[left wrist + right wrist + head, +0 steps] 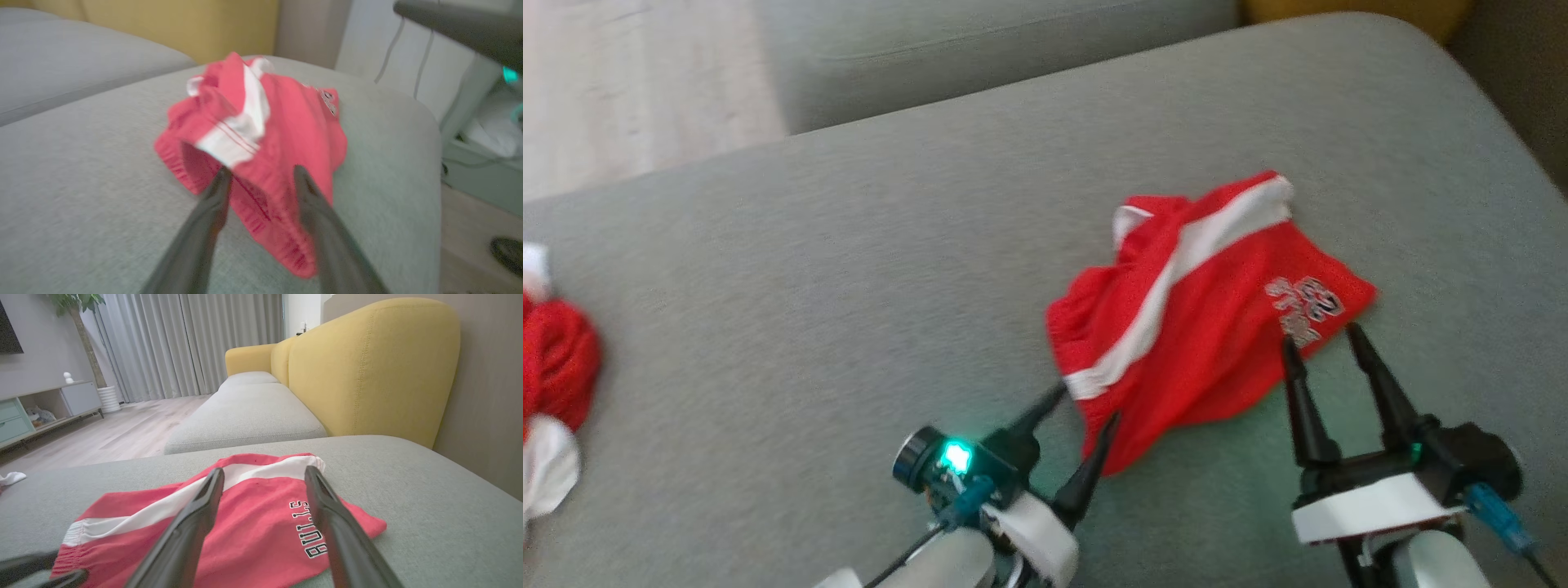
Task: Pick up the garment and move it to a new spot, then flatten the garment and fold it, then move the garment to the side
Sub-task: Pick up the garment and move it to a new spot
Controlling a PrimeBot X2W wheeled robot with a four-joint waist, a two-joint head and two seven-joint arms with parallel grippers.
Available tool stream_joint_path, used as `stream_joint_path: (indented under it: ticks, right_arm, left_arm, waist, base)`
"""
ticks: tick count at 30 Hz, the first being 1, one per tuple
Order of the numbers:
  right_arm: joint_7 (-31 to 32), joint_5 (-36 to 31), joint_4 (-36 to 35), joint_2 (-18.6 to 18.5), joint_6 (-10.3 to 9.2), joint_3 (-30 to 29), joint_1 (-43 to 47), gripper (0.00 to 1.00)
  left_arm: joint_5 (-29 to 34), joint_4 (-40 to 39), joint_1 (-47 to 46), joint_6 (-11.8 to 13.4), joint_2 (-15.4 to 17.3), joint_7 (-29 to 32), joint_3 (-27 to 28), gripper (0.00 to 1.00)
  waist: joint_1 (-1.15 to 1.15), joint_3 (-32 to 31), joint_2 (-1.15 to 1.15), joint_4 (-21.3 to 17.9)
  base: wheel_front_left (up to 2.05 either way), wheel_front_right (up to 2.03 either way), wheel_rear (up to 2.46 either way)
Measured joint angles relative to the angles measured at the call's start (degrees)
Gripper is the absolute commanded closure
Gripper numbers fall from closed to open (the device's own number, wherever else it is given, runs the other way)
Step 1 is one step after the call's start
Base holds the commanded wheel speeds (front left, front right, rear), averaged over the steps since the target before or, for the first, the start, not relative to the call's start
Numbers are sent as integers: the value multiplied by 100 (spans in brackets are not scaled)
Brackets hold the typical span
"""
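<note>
- Red shorts (1201,343) with a white stripe lie crumpled on the grey cushion (849,269), right of centre.
- My left tool (1089,401): fingers apart, tips at the waistband edge, clamping nothing.
- My right tool (1321,334): fingers wide apart, tips at the hem by the lettering; contact unclear.
- Another red-and-white cloth (556,367) lies at the cushion's far left.

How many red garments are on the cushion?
2: red shorts centre-right; a bunched red-and-white garment at the head view's left edge, partly cut off, so more may hide there.
</note>
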Motion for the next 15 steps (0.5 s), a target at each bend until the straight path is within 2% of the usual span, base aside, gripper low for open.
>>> stream_joint_path:
  ticks: [6,11,15]
  right_arm:
    - [0,-147,49,4,0,-412,95,0]
    - [0,-261,90,13,0,-630,414,0]
    - [1,-301,69,14,0,-678,571,0]
  left_arm:
    - [380,-1468,801,464,-164,-23,1311,0]
    - [771,-2182,2091,795,-151,-23,2499,0]
    - [1283,-2586,2632,1045,-153,-23,3208,0]
  waist:
    - [0,-97,0,670]
    - [-1,-329,0,1177]
    - [-1,-589,0,1423]
  base:
    - [0,0,0]
    - [0,0,0]
    - [0,0,0]
